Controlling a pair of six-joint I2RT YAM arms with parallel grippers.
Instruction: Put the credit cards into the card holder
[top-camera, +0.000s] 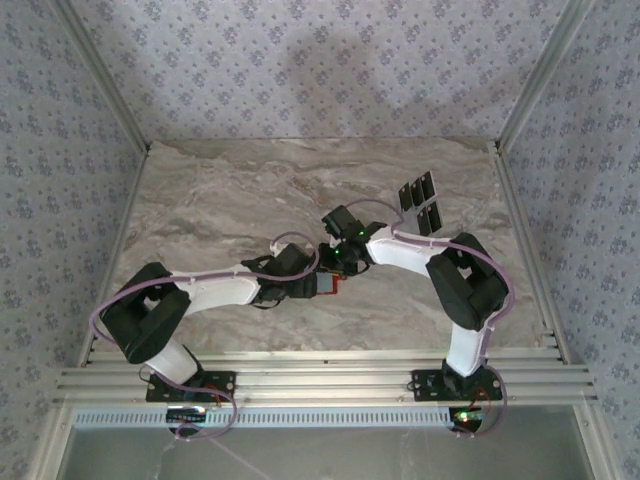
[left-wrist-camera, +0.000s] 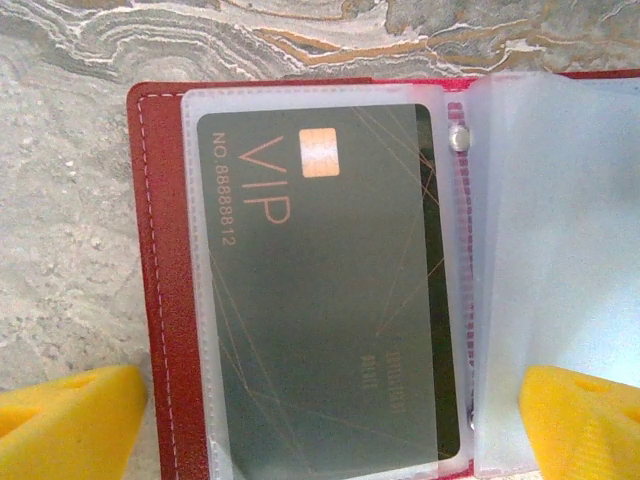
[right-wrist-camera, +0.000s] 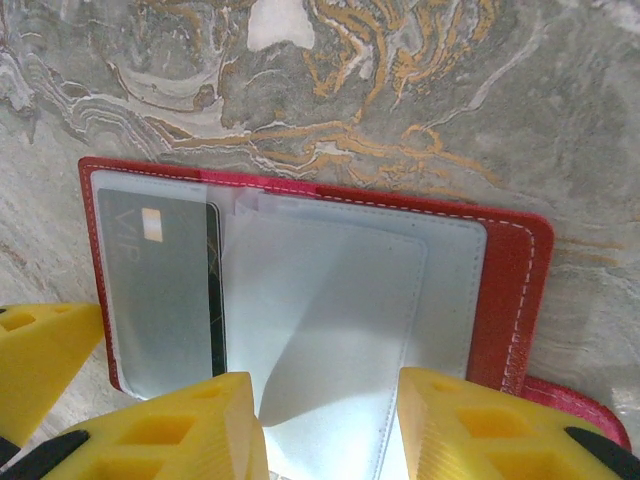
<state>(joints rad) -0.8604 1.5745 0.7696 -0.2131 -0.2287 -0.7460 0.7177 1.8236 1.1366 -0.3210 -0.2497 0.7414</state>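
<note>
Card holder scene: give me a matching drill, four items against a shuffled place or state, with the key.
Column A
1. VIP card
2. loose credit cards
3. card holder
4. left end effector

Column B
a. lying bare on the far right of the table
b. spread open flat, red cover down
c. open wide, hovering above the pocketed card
d. tucked inside a clear pocket

Pairs: 1-d, 2-a, 3-b, 4-c
</note>
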